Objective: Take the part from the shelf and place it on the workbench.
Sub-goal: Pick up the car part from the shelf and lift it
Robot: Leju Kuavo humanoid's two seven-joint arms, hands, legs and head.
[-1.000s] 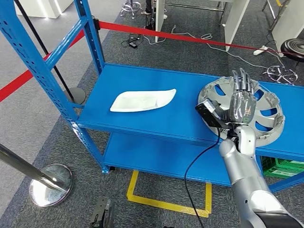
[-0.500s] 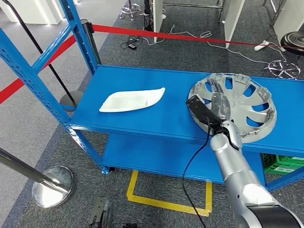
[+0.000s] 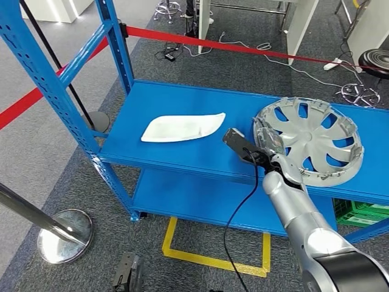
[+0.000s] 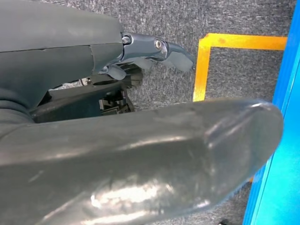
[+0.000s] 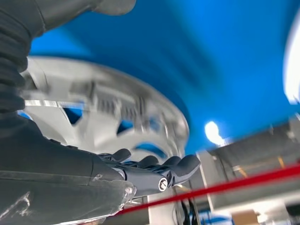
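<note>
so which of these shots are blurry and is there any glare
Head view: sharp overall, with soft highlights on the silver hubcap and the stanchion base. Right wrist view: motion-smeared, the hubcap's edge and the blue shelf streaked, with a bright blown-out spot; the right hand stays fairly crisp. Left wrist view: the left hand is sharp, with a dull sheen on the thumb.

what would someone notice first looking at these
The big silver spoked wheel cover lying on the right of the blue metal shelf, with the robot's right hand at its near-left rim. A curved white plastic trim piece lies apart, mid-shelf to the left.
</note>
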